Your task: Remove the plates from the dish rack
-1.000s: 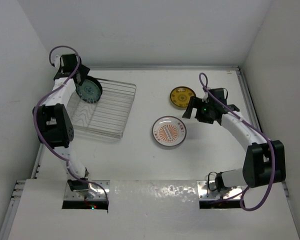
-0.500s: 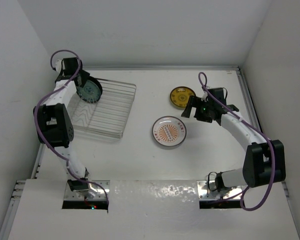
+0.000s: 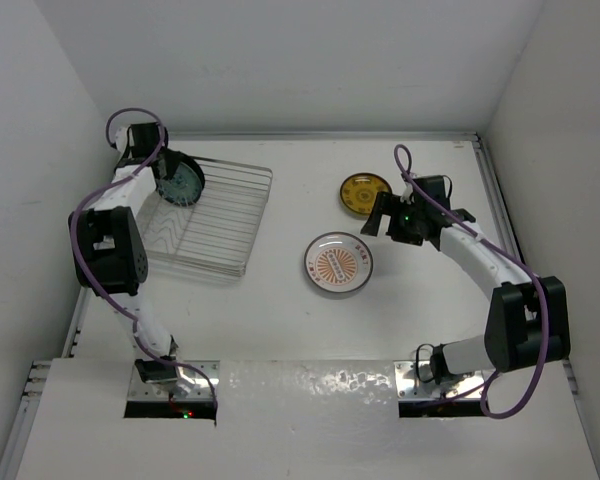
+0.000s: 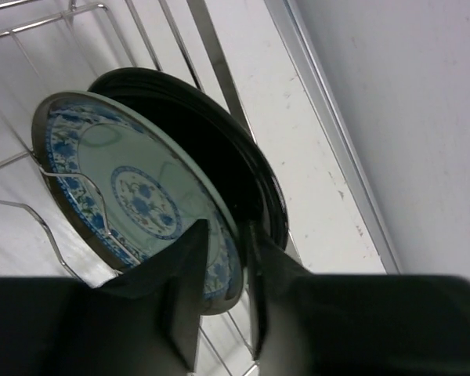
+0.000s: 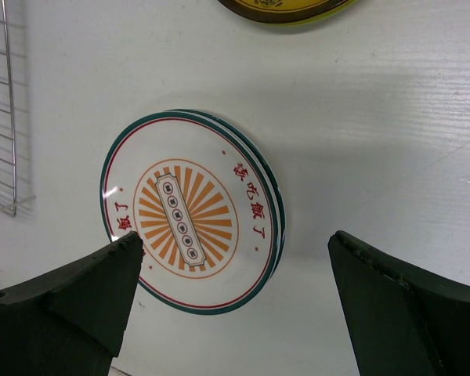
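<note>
Yellow-brown plate (image 5: 286, 6) cropped at top, black plate (image 4: 213, 131) half-hidden behind blue plate (image 4: 133, 196)

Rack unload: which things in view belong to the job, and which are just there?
Job:
dish rack
blue-patterned plate and black plate, standing in it
orange-centre plate and yellow-brown plate, flat on the table
left gripper, straddling the blue-patterned plate's rim
right gripper, open

Just there:
purple cables

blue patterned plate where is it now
In the top view the blue patterned plate stands on edge at the far-left corner of the dish rack, beside a black plate, its rim straddled by the left gripper.
</note>
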You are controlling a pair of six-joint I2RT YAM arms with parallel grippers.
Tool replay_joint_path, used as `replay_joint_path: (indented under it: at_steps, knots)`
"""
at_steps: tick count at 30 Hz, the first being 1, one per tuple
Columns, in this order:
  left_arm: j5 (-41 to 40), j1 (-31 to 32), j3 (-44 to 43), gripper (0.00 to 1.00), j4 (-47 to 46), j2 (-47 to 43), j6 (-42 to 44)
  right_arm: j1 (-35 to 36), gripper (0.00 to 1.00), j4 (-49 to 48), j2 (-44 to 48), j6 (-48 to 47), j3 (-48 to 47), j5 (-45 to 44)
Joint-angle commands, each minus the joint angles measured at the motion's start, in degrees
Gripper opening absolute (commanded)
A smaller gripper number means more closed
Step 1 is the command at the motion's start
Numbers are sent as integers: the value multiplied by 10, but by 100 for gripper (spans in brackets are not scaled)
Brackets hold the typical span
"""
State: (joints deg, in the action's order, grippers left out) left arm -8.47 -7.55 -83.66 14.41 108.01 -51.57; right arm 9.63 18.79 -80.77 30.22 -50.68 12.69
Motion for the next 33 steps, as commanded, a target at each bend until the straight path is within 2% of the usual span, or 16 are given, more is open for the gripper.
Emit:
replay_joint_path:
  at_steps: [1,2,7,16,20,21,23,25,26,27,29,31,32,33]
  knots:
    - [1,1,-5,19,-11,-3,-1,5,99,-24,-3,4,-3,9]
    - [1,1,-3,13,-11,-3,-2,6,99,-24,-2,4,-3,8]
    - [-10,1,20,1,-16,-53,-2,5,99,-23,-2,5,-3,8]
    - [-1,1,69,0,-41,-171,-3,6,99,-19,3,9,-9,9]
    - [3,16,57,0,-43,-234,53,7,99,-4,9,8,-26,8]
    - [0,21,54,0,-42,-244,90,6,99,-2,11,10,-35,14]
    - [-8,47,45,0,-43,-276,135,6,99,-1,15,19,-47,24]
    - [1,95,26,0,-20,-283,220,5,99,-5,19,33,-68,50]
    - [-6,116,-8,0,-3,-279,254,0,99,-10,25,55,-77,65]
    - [-16,168,-25,0,15,-265,319,-1,99,-35,27,69,-79,101]
    - [-44,221,-89,0,95,-235,369,-5,99,-58,32,117,-87,129]
    - [-49,310,-161,0,175,-175,447,-13,99,-81,40,149,-95,152]
    - [-60,338,-174,0,195,-158,475,-18,99,-82,43,180,-100,154]
    - [-68,398,-182,0,206,-145,541,-33,99,-79,48,193,-110,152]
